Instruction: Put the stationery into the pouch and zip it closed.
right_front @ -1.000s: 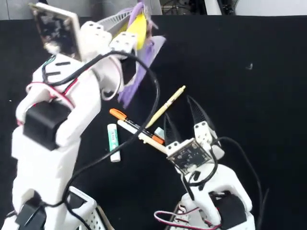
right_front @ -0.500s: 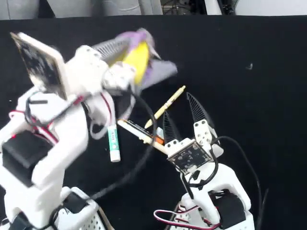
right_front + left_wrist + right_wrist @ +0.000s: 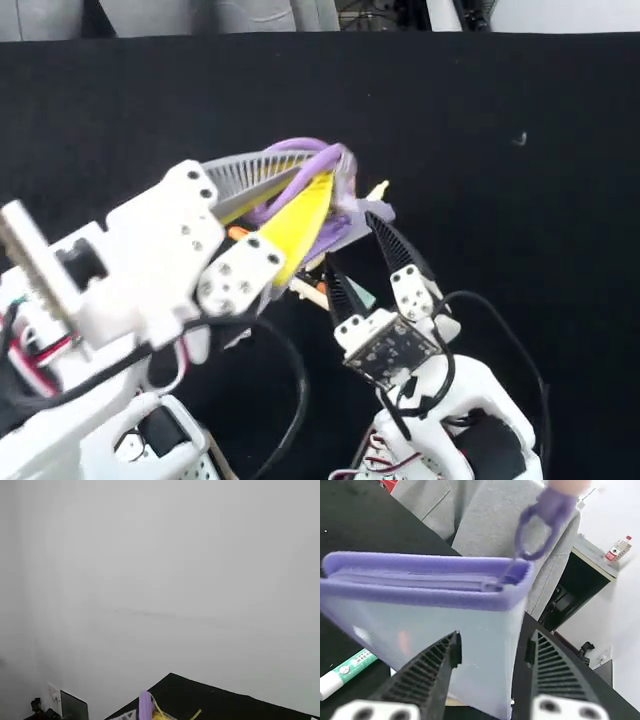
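My left gripper (image 3: 297,190) is shut on the purple-edged, translucent pouch (image 3: 345,218) and holds it off the table, above the stationery. Its yellow finger (image 3: 300,215) and grey ribbed finger clamp the pouch's top. In the left wrist view a strip of the pouch (image 3: 145,707) shows. My right gripper (image 3: 360,265) stands open just below the pouch. In the right wrist view the pouch (image 3: 430,610) hangs right before the open fingers (image 3: 427,675), zipper edge up, ring pull (image 3: 540,525) above. A pencil tip (image 3: 378,188), an orange marker end (image 3: 237,233) and a glue stick (image 3: 345,672) peek out.
The black table (image 3: 520,200) has free room to the right and at the back. My left arm's white body (image 3: 150,270) covers the table's left part and most of the pens. A person in grey (image 3: 485,520) is behind the table.
The left arm has swung toward the right gripper, carrying the pouch from the back left to over the pens. The right gripper has shifted slightly toward the pouch.
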Robot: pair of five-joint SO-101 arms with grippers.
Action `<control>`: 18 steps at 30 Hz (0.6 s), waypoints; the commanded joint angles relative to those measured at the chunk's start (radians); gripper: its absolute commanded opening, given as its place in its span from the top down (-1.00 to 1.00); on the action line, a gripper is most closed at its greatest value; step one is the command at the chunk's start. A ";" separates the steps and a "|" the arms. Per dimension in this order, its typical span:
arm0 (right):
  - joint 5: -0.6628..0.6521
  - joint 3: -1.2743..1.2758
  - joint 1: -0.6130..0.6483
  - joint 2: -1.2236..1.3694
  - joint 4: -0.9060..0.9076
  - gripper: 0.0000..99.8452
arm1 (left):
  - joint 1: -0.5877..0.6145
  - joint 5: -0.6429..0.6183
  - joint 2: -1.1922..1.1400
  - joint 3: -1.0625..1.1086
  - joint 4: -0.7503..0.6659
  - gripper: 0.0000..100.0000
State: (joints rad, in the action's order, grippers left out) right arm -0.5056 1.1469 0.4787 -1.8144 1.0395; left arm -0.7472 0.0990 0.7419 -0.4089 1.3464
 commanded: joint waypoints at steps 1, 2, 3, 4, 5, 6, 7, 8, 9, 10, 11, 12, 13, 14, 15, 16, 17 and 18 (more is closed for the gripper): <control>-0.005 -0.074 0.009 -0.062 0.046 0.55 | -0.016 0.046 0.038 -0.047 0.072 0.94; -0.023 -0.087 0.009 -0.062 0.064 0.55 | -0.016 0.046 0.044 -0.047 0.089 0.94; -0.051 -0.099 0.009 -0.062 0.087 0.55 | -0.016 0.048 0.054 -0.047 0.106 0.94; -0.080 -0.113 0.009 -0.062 0.112 0.55 | -0.018 0.048 0.063 -0.047 0.123 0.94; -0.109 -0.128 0.009 -0.062 0.135 0.55 | -0.018 0.046 0.074 -0.047 0.137 0.94; -0.130 -0.140 0.009 -0.062 0.155 0.55 | -0.018 0.046 0.081 -0.047 0.147 0.94; -0.150 -0.153 0.009 -0.062 0.172 0.55 | -0.018 0.046 0.089 -0.047 0.158 0.94; -0.166 -0.162 0.009 -0.062 0.189 0.55 | -0.018 0.046 0.095 -0.047 0.164 0.94; -0.181 -0.171 0.009 -0.062 0.207 0.55 | -0.018 0.046 0.100 -0.045 0.166 0.94; -0.198 -0.182 0.009 -0.062 0.226 0.55 | -0.019 0.048 0.104 -0.044 0.169 0.94; -0.216 -0.191 0.009 -0.062 0.245 0.55 | -0.019 0.048 0.110 -0.041 0.175 0.94; -0.233 -0.202 0.009 -0.062 0.269 0.55 | -0.019 0.048 0.115 -0.039 0.186 0.94; -0.253 -0.214 0.009 -0.062 0.292 0.55 | -0.019 0.048 0.120 -0.039 0.203 0.94; -0.275 -0.229 0.009 -0.062 0.319 0.55 | -0.019 0.048 0.121 -0.039 0.216 0.94; -0.298 -0.243 0.009 -0.062 0.342 0.55 | -0.019 0.048 0.123 -0.039 0.230 0.94; -0.319 -0.257 0.009 -0.062 0.365 0.55 | -0.019 0.048 0.124 -0.039 0.238 0.94; -0.342 -0.269 0.009 -0.062 0.382 0.55 | -0.019 0.048 0.124 -0.039 0.244 0.94; -0.364 -0.283 0.011 -0.062 0.397 0.55 | -0.019 0.048 0.124 -0.039 0.250 0.94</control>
State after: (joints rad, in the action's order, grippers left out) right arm -0.7879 0.9459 0.4818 -1.8144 1.3771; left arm -0.7518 0.1343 0.8661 -0.4104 1.5766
